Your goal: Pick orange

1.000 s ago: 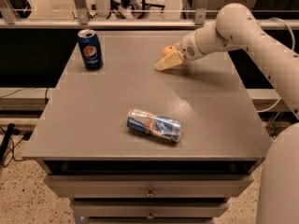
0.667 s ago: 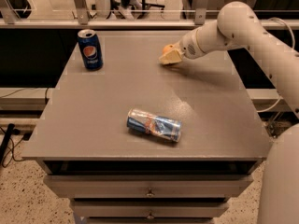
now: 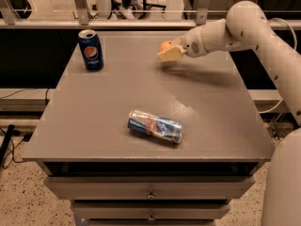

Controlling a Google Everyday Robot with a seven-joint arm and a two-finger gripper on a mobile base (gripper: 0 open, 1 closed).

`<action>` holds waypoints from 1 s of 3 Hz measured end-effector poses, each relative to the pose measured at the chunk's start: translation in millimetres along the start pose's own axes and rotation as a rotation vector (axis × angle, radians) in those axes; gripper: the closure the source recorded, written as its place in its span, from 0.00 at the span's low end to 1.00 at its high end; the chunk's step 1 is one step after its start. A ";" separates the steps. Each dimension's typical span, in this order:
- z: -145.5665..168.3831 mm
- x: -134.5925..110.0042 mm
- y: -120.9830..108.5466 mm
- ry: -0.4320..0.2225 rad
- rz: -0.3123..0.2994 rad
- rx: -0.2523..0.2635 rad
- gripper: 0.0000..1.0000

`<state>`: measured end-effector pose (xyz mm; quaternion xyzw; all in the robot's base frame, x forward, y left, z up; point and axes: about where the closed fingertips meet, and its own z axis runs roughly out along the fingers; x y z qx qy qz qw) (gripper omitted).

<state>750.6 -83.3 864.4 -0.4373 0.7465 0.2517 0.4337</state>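
The orange (image 3: 165, 45) is a small round fruit held between the fingers of my gripper (image 3: 168, 51) above the far middle of the grey table (image 3: 94, 117). The gripper is shut on it and holds it clear of the tabletop; a shadow lies on the table just below. Only the fruit's upper left part shows past the cream fingers. My white arm (image 3: 244, 25) reaches in from the right.
A blue Pepsi can (image 3: 91, 50) stands upright at the far left of the table. A blue and silver can (image 3: 155, 126) lies on its side near the front middle. Drawers (image 3: 150, 192) sit under the tabletop. A rail (image 3: 94, 25) runs behind the table.
The gripper has risen a little and moved toward the far edge of the table with the orange in it. The cans have not moved.
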 end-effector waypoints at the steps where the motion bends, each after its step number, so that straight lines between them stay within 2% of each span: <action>1: -2.7 -30.9 35.3 -0.159 -0.058 -0.202 1.00; 2: -4.3 -35.8 45.0 -0.172 -0.071 -0.245 1.00; 3: -4.3 -35.8 45.0 -0.172 -0.071 -0.245 1.00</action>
